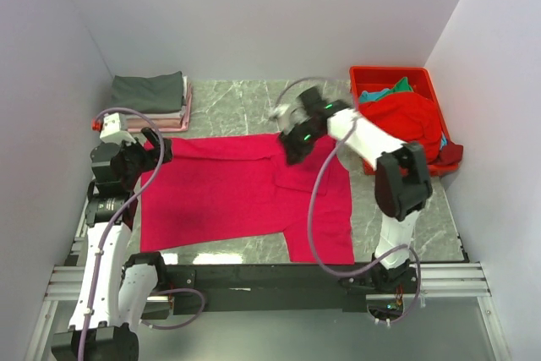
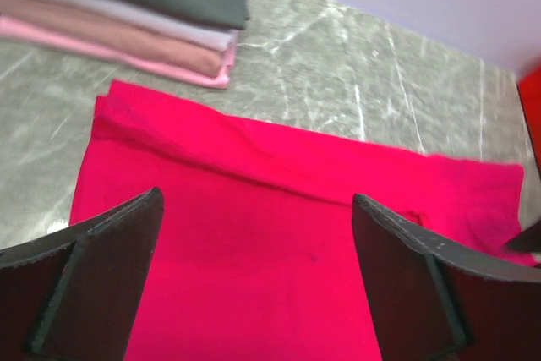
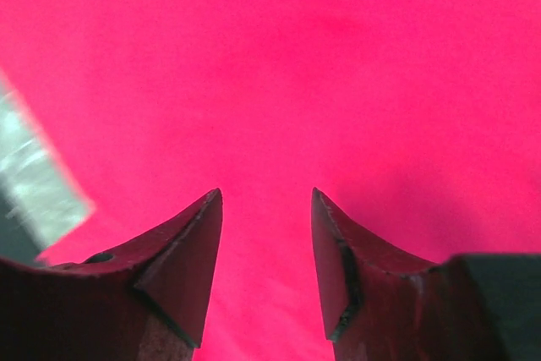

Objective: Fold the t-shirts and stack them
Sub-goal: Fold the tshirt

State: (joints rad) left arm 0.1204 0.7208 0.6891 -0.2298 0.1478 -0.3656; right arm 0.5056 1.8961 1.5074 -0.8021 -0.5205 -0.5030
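A large crimson-pink t-shirt [image 1: 237, 192] lies spread flat on the marble table; it fills the lower part of the left wrist view [image 2: 279, 234] and nearly all of the right wrist view [image 3: 279, 73]. My left gripper [image 1: 155, 148] is open and empty above the shirt's left edge. My right gripper [image 1: 296, 145] is open just over the shirt's top edge at the middle, holding nothing. A stack of folded shirts [image 1: 152, 99], dark grey on top with white and pale pink below, sits at the back left and shows in the left wrist view [image 2: 127, 14]. A red shirt [image 1: 406, 120] and a teal-green one [image 1: 390, 89] lie in the bin.
A rigid red plastic bin [image 1: 427, 82] stands at the back right against the wall. Purple-white walls close in the table on three sides. Bare marble [image 1: 245, 103] shows behind the shirt and at the front right [image 1: 406, 226].
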